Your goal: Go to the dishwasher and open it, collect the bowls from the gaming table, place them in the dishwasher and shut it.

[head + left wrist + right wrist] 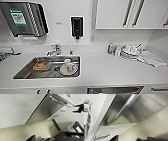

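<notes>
The dishwasher [115,90] sits under the white counter, right of the sink, and its steel top edge lies at the bottom of the head view. Its brushed steel front [50,110] and bar handle [56,100] fill much of the left wrist view. The handle [124,109] is very close in the right wrist view. I cannot tell whether the door is ajar. Dark parts of my left gripper [31,138] and right gripper [114,138] stand low in front of the unit. The bowls and the gaming table are out of view.
A steel sink [25,72] holds a cup on a plate [68,67] and a tray with something orange [41,64]. White dishes [130,51] and a cloth [151,58] lie on the counter at the right. White drawers with bar handles [101,136] flank the dishwasher.
</notes>
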`<state>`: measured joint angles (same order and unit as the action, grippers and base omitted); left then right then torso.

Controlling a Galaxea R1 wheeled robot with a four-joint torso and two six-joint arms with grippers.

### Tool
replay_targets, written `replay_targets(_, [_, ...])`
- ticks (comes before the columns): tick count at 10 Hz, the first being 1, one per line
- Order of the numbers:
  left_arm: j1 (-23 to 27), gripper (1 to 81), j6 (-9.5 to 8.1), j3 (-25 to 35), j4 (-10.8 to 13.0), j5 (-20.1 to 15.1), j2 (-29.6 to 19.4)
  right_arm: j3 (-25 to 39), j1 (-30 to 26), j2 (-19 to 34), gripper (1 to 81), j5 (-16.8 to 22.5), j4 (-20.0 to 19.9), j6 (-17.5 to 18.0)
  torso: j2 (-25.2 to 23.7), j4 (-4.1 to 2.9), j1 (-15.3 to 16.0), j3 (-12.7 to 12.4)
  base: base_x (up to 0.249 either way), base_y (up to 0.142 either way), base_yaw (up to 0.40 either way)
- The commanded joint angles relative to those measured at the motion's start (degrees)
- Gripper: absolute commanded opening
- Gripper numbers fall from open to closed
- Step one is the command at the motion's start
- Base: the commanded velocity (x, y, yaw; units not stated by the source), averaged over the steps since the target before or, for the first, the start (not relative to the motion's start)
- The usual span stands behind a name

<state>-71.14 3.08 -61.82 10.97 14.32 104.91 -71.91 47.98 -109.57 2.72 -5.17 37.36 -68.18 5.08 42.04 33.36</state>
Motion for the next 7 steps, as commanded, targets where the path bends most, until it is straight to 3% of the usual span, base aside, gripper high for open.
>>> replay_targets(1, [3.50,81.1,0.44,2.05,1.60,-1.40,-2.60,0.82,-8.11,2.66,81.1,4.66,-0.90,0.69,0.02,0.00,0.00,0.00,0.000,0.000,0.000])
replay_targets(3, [4.91,81.1,0.61,1.53,2.73,-1.32,-1.11,-1.10,-9.87,0.47,81.1,7.11,-0.81,0.78,0.11,0.00,0.02,0.04,0.000,0.000,0.000])
replay_targets(5, [5.18,81.1,0.61,0.90,6.51,-0.70,0.13,-6.64,-11.01,-3.66,81.1,10.46,-4.14,1.83,0.09,0.00,0.02,0.06,0.000,0.000,0.000])
replay_targets(7, [7.02,81.1,0.35,1.17,6.96,-1.23,0.31,-10.86,-13.12,-7.35,81.1,12.65,-6.51,3.06,0.09,0.00,0.02,0.09,0.000,0.000,0.000])
